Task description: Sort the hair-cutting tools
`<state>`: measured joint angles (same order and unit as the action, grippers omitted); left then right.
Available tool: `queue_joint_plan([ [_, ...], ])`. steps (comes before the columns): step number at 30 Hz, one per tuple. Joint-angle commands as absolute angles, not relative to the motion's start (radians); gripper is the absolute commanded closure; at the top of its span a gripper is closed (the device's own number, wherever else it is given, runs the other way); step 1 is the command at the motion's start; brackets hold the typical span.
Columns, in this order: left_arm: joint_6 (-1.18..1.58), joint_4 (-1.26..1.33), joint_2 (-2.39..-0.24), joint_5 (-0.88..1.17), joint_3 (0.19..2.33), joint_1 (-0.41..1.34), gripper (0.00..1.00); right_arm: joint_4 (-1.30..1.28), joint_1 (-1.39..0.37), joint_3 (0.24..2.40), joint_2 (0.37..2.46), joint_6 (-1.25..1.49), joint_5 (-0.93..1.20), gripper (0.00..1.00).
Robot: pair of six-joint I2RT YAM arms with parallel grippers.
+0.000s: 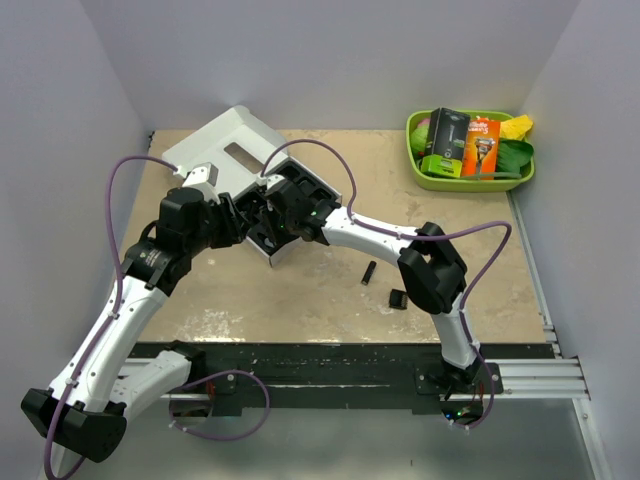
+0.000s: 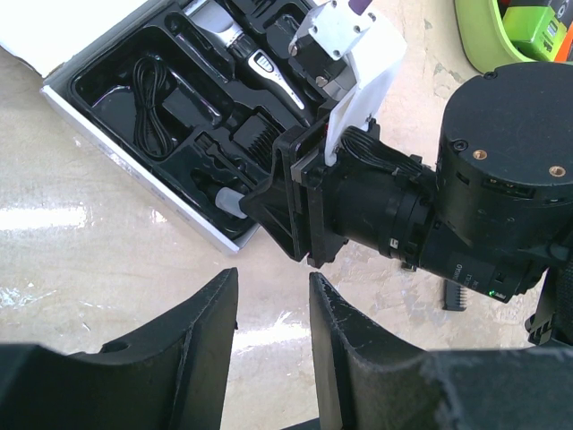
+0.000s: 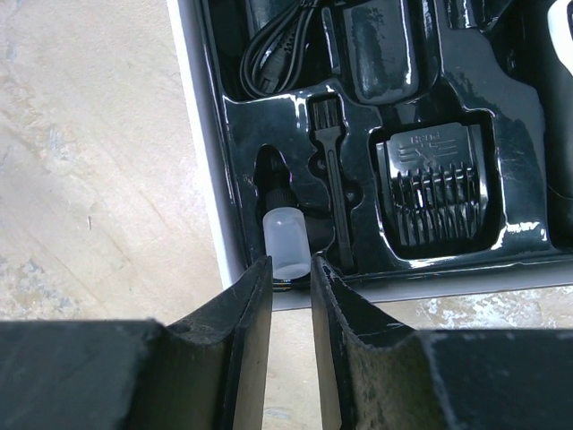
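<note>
The white flat box (image 1: 235, 145) lies open at the back left, its black insert (image 2: 107, 85) holding the black-and-silver clipper (image 2: 267, 70), the coiled cord (image 3: 277, 40), a comb attachment (image 3: 434, 193) and a small brush (image 3: 329, 170). My right gripper (image 3: 291, 264) is at the insert's near edge, its fingers part open just short of the translucent cap of a small bottle (image 3: 286, 240) lying in its slot. My left gripper (image 2: 273, 282) is open and empty over bare table just beside the box's corner. A loose comb attachment (image 1: 368, 272) and a small black bit (image 1: 398, 298) lie on the table.
A green tray (image 1: 425, 170) with packaged razors stands at the back right. The right arm's wrist (image 2: 501, 179) fills the space right of my left gripper. Walls close in the table on three sides.
</note>
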<state>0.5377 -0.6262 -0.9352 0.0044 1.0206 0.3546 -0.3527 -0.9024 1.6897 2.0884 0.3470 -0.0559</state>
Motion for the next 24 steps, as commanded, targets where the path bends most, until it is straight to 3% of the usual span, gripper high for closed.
queue_joint_plan([
  [1, 0.526, -0.591, -0.928, 0.017, 1.017, 0.350, 0.57, -0.337, -0.907, 1.709, 2.102, 0.341, -0.029, 0.73],
  [24, 0.514, -0.592, -0.933, 0.003, 1.009, 0.350, 0.57, -0.287, -0.907, 1.706, 2.146, 0.373, -0.031, 0.73],
])
